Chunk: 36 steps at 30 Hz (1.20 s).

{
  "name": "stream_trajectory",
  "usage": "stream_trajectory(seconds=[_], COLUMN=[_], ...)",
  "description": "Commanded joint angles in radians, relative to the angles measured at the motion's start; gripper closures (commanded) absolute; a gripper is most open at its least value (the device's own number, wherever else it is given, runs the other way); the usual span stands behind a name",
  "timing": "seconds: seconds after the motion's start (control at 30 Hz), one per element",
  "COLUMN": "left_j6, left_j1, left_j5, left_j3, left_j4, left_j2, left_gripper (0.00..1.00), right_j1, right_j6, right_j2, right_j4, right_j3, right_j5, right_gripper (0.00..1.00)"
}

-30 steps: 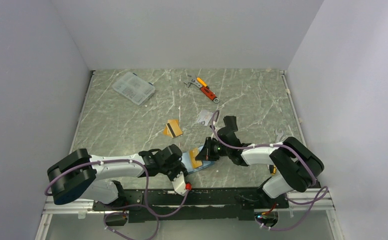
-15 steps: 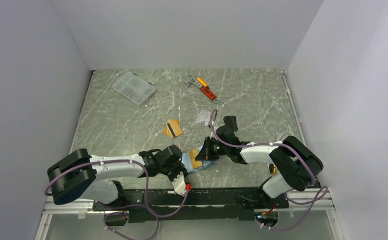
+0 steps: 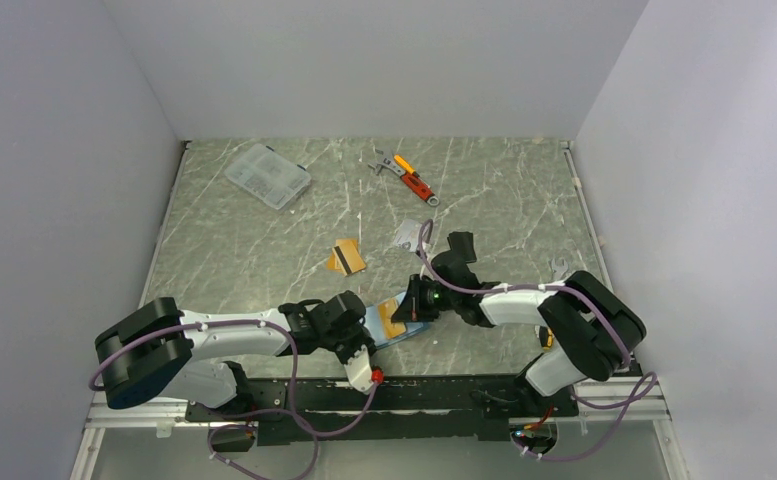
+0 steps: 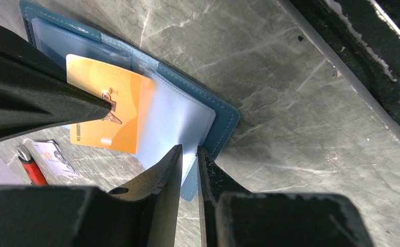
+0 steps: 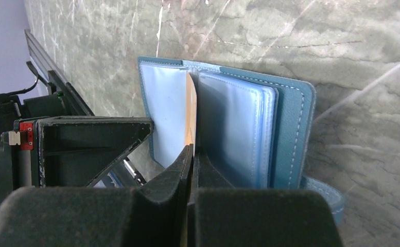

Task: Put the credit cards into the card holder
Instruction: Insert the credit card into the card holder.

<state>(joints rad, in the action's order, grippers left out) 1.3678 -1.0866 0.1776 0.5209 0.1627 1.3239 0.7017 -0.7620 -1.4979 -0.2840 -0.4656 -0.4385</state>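
Left wrist view showed the left gripper [image 4: 189, 160] with its two fingers drawn close together, pinching the near corner of the card holder [image 4: 219, 121]. The teal cover and a pale-blue leaf ran into the narrow gap between them. The holder lay open on the marbled table [image 4: 300, 103] and stretched away from those fingertips. Just past the fingertips, an orange-gold card [image 4: 110, 110] lay partly over a pale-blue pocket.

From the right wrist, the right gripper [image 5: 192, 154] had its fingers pressed together on that same card, seen edge-on as a thin orange line. The card stood upright straight ahead of the fingertips, its far end between two pale-blue leaves of the open holder. The left gripper's dark body sat just to the side of the right one, touching the holder's edge.

From the top external camera, both grippers met at the holder near the arms' bases. A second orange-gold card [image 3: 345, 257] lay flat on the table, well beyond the left gripper. A silver-grey card [image 3: 411, 235] lay a little way beyond the right gripper.
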Motion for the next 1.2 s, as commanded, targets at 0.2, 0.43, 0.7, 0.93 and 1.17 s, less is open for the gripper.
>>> stream_trajectory(seconds=[0.2,0.43,0.7,0.93,1.17], left_j6=[-0.011,-0.008,-0.008,-0.007,-0.002], left_j1=[-0.024,-0.027,-0.027,-0.027,-0.028], left_j5=[0.071,0.069,0.063,0.062,0.064], left_j3=[-0.028,-0.027,-0.033,-0.03,-0.033], left_j4=[0.079,0.09,0.086,0.089,0.079], left_j2=[0.012,0.011,0.008,0.011,0.012], left_gripper=[0.78,0.78,0.8,0.81,0.81], right_j1=[0.012,0.015,0.014,0.016,0.015], right_j6=[0.065,0.097,0.122,0.127,0.17], right_j2=[-0.099,-0.087,-0.042,-0.065,-0.099], right_j4=[0.107,0.172,0.24,0.231,0.269], right_j3=[-0.042,-0.035,-0.02,-0.029,-0.073], right_j5=[-0.02,-0.004,0.009,-0.01,-0.017], right_gripper=[1.0,1.0,1.0,1.0,1.0])
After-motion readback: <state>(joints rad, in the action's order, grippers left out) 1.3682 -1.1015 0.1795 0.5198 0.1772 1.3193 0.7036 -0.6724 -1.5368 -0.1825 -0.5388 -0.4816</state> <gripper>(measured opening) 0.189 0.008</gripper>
